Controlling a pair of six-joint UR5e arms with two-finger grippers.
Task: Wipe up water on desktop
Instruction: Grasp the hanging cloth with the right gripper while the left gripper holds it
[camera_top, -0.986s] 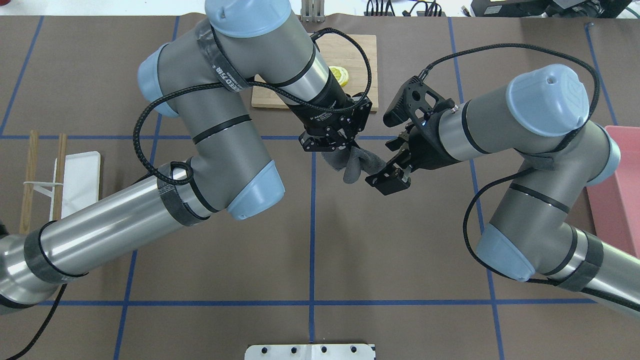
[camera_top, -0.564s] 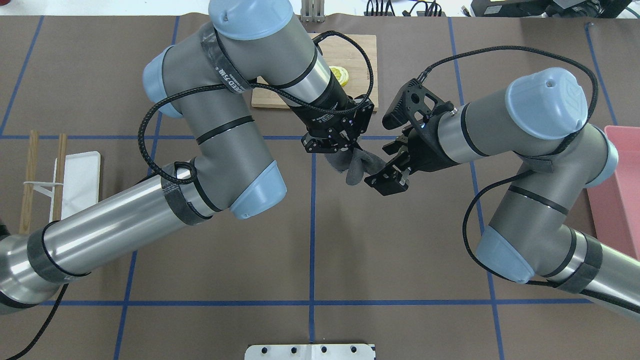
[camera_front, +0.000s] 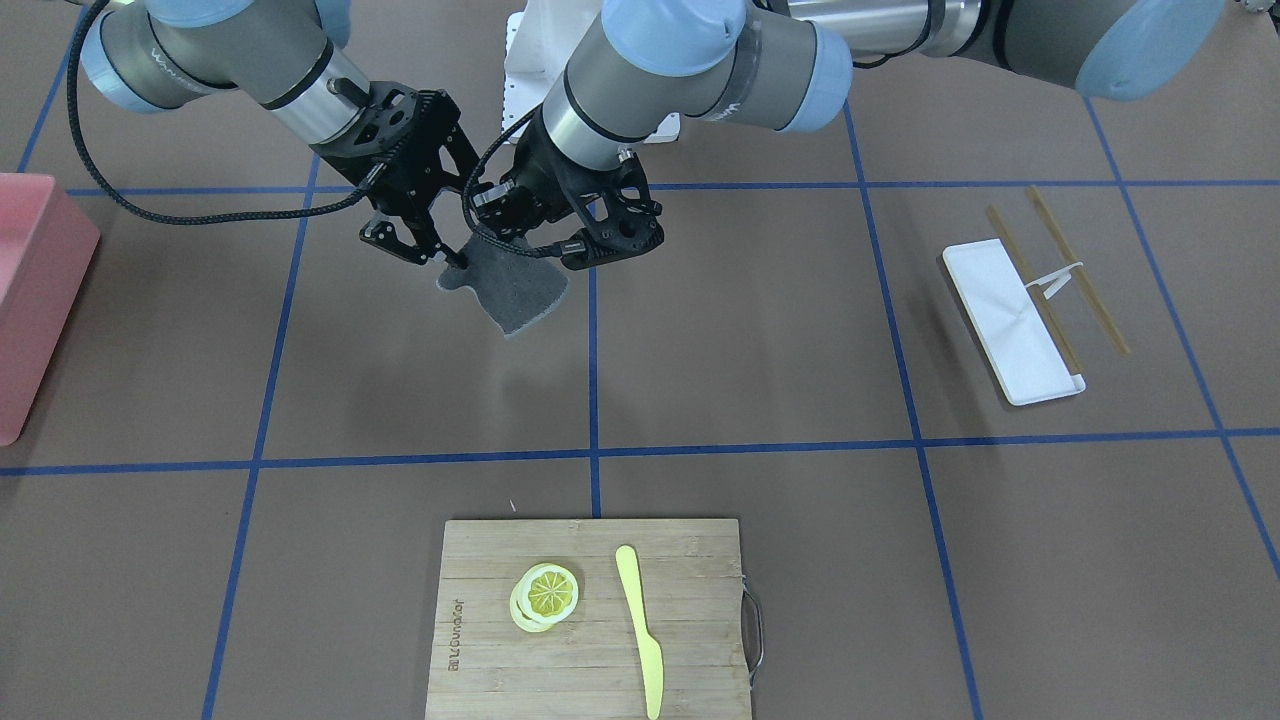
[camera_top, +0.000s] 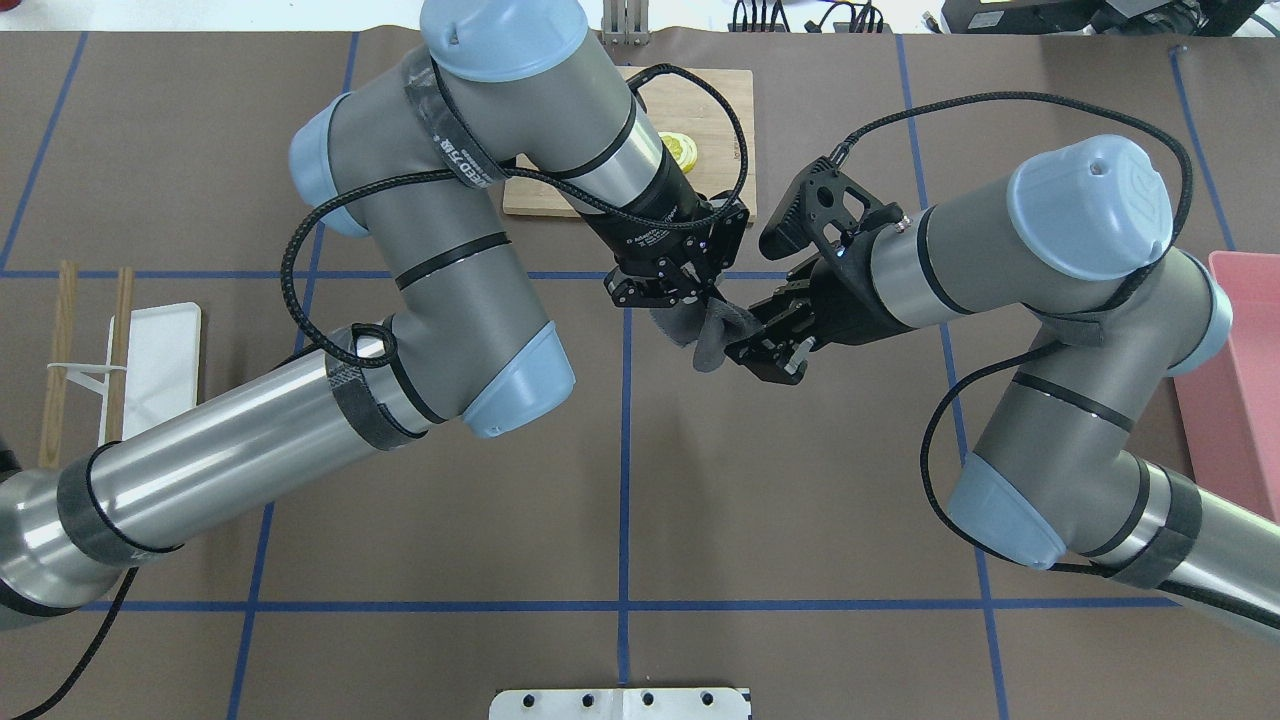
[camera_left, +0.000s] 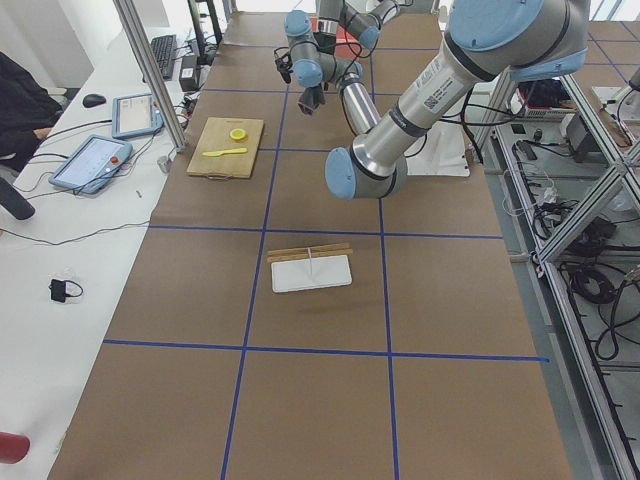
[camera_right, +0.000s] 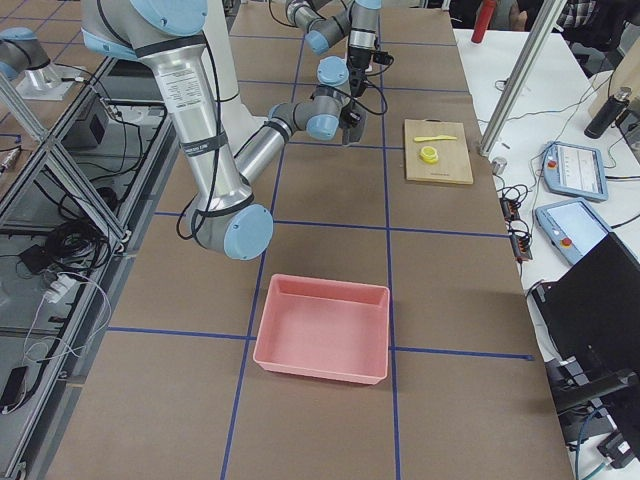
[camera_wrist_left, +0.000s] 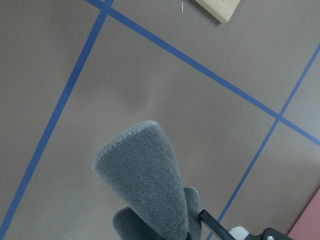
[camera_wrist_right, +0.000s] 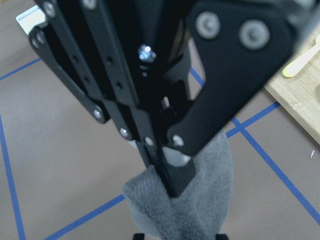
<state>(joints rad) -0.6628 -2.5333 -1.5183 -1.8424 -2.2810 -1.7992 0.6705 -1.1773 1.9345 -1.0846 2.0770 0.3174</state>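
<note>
A grey cloth (camera_front: 515, 285) hangs over the brown desktop (camera_front: 750, 330) near the centre tape cross. My left gripper (camera_front: 530, 245) is shut on its top and holds it off the surface. My right gripper (camera_front: 445, 262) comes in from the side, its jaws half open and closing on the cloth's edge. In the overhead view the cloth (camera_top: 705, 335) hangs between the left gripper (camera_top: 700, 295) and the right gripper (camera_top: 738, 345). The left wrist view shows the cloth (camera_wrist_left: 150, 185) dangling; the right wrist view shows it (camera_wrist_right: 200, 200) under the left gripper's fingers. I see no water on the desktop (camera_top: 620, 480).
A bamboo cutting board (camera_front: 590, 620) with a lemon slice (camera_front: 545, 590) and a yellow knife (camera_front: 640, 630) lies across from the robot. A pink bin (camera_top: 1240, 400) stands on the robot's right. A white tray (camera_top: 150, 360) with chopsticks lies on its left.
My right gripper has moved in toward the cloth and its jaws have narrowed on the cloth's edge. The left gripper still holds the cloth in about the same place.
</note>
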